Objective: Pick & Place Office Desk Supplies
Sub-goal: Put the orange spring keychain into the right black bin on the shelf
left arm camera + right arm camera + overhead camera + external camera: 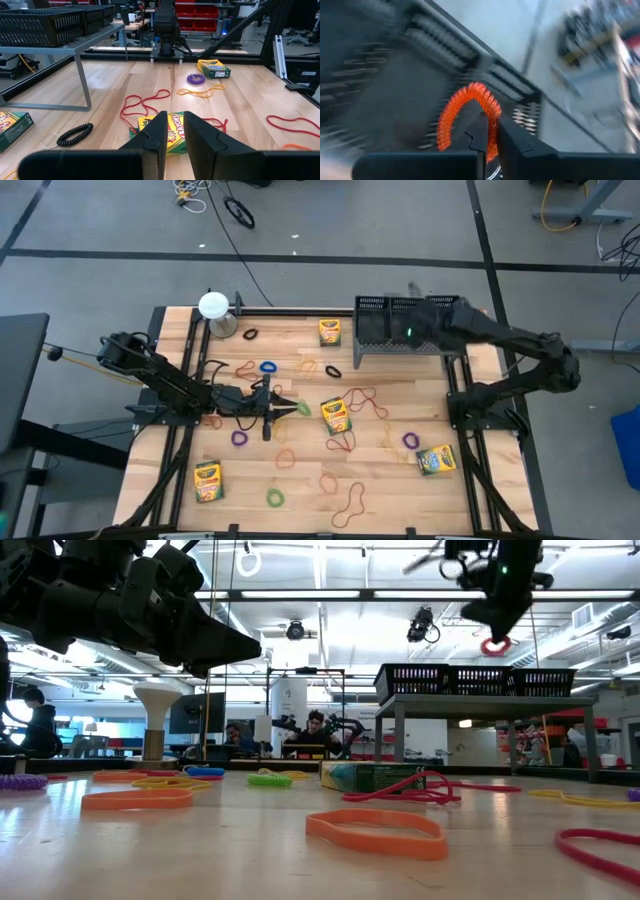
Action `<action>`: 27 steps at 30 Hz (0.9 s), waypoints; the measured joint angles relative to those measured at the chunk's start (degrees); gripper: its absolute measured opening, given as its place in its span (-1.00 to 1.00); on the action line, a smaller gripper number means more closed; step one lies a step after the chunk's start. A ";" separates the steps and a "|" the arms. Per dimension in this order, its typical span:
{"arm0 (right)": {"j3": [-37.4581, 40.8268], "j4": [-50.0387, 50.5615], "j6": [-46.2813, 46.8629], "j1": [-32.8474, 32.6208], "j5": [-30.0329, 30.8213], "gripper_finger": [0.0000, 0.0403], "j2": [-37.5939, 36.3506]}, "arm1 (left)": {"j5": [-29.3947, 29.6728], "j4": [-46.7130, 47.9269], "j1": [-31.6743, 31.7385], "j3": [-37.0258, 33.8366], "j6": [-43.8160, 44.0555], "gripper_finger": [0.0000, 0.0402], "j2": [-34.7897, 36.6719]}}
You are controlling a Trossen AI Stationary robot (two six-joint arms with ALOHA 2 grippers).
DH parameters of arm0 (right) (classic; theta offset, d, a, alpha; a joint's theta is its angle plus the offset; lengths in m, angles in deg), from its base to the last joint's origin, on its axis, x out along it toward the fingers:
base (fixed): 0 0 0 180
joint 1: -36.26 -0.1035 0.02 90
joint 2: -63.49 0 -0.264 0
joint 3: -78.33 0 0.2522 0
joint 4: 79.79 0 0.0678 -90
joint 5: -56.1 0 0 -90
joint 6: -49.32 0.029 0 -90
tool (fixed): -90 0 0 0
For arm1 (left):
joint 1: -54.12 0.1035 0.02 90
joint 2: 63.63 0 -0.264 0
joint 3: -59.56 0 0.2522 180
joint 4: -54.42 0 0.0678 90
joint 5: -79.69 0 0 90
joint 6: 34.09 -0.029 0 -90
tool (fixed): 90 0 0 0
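Wooden table (300, 480), right arm's fingers (490, 131) pinching orange coil (465, 107) above rack (400, 325)

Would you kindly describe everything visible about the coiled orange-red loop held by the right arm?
The coiled orange-red loop looks like a springy plastic spiral cord bent into a ring. It hangs pinched between the nearly shut jaws of the right gripper, lifted well clear of the table, above the black wire-mesh rack. In the low view it dangles as a small red ring. Nothing else touches it.
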 joint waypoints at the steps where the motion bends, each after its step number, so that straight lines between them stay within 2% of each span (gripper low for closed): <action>1: 0.00 0.07 -0.58 2.93 0.00 -0.87 -0.02 | 0.00 0.00 0.00 0.00 0.01 -0.66 0.00; 6: 0.00 -0.02 -2.30 12.50 -0.01 -0.86 0.15 | 0.00 0.00 0.00 0.00 0.00 -0.66 0.00; 17: 4.73 -0.43 -3.24 18.91 -0.71 -0.83 4.06 | 0.00 0.00 0.00 0.00 0.00 -0.66 0.00; 20: 5.25 -0.82 -3.23 19.05 0.50 -0.72 4.13 | 0.02 0.00 0.00 0.00 0.00 -0.66 0.00; 27: 5.25 -0.31 -2.75 19.03 0.63 -0.30 4.02 | 0.01 0.00 -0.01 0.00 0.00 -0.66 0.00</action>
